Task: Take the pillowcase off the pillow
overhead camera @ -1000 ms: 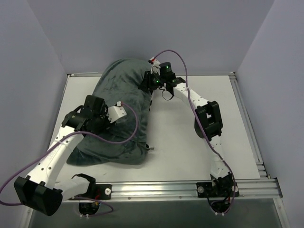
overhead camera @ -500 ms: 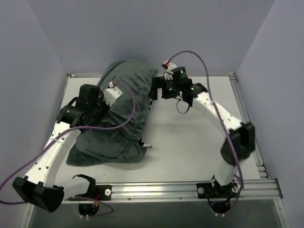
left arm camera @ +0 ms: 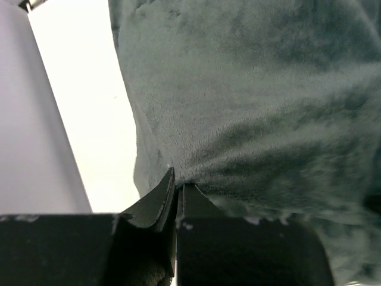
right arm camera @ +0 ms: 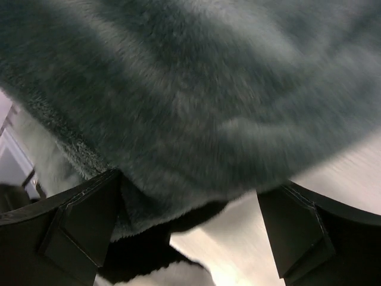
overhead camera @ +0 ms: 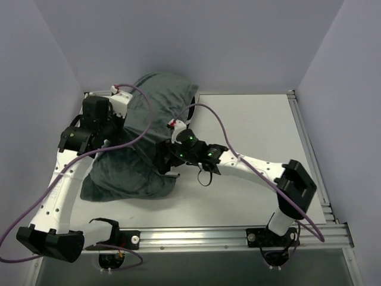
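Observation:
The pillowcase (overhead camera: 143,137), plain dark grey face outward, lies bulging on the left half of the table. It covers the pillow, which is hidden. My left gripper (overhead camera: 112,132) sits on the pillowcase's far left part. In the left wrist view its fingers (left arm camera: 161,199) are shut on a pinched fold of the grey pillowcase (left arm camera: 256,89). My right gripper (overhead camera: 167,158) is at the cover's near right edge. It is open, its fingers (right arm camera: 77,232) wide apart with the furry hem of the pillowcase (right arm camera: 196,119) hanging between them, not gripped.
White tabletop (overhead camera: 256,137) stretches to the right of the fabric. Grey walls stand close on the left, back and right. A metal rail (overhead camera: 196,238) runs along the near edge. Purple cables loop over both arms.
The left gripper closed on the fabric and moved toward the far left. The right gripper opened, left the pillowcase's far edge and swung down to its near right edge.

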